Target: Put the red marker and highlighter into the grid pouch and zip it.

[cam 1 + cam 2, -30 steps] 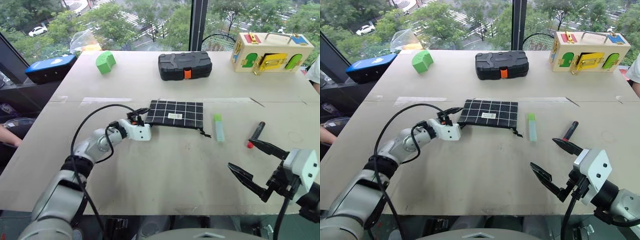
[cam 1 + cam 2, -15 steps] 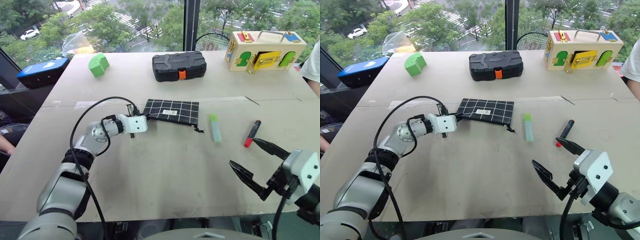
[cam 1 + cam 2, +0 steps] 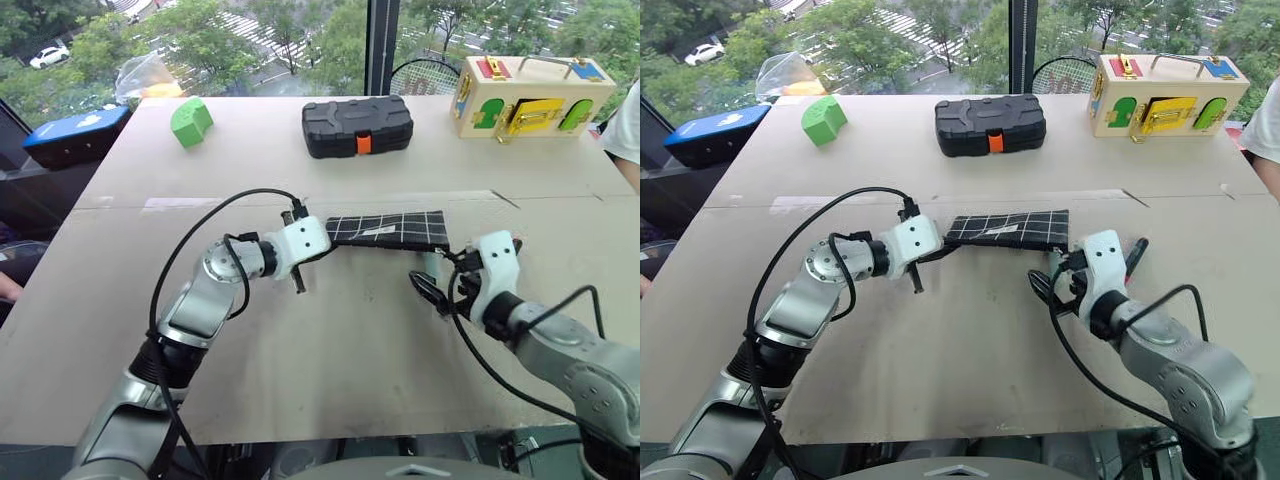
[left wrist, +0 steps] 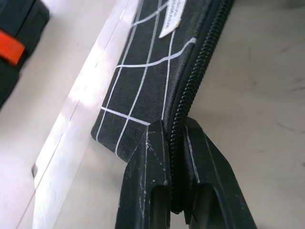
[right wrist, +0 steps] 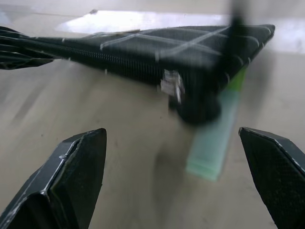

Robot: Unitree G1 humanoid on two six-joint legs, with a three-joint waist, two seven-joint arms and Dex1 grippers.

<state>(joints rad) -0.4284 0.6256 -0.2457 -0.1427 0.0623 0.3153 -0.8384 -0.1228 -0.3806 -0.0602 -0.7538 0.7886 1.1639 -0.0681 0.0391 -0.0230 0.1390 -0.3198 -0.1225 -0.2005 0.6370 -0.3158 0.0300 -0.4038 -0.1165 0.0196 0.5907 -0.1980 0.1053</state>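
The left gripper (image 4: 174, 143) is clenched on the zipper-edge corner of the grid pouch (image 3: 392, 227), its two black fingers (image 4: 151, 157) pinching the fabric on either side of the zipper teeth. The grid pouch is lifted at that corner and stands tilted on edge above the bench (image 3: 330, 340), its white label (image 4: 172, 16) facing up. The right gripper (image 5: 176, 181) is released, its jaws spread wide and aimed at the far end of the grid pouch, where the black pull cord hangs blurred. The highlighter (image 5: 215, 138) lies on the bench just under that end of the grid pouch. The red marker (image 3: 1133, 255) lies beside the right gripper, on the side away from the grid pouch. Beyond the grid pouch sit a black case (image 3: 357, 125) and a green block (image 3: 188, 121).
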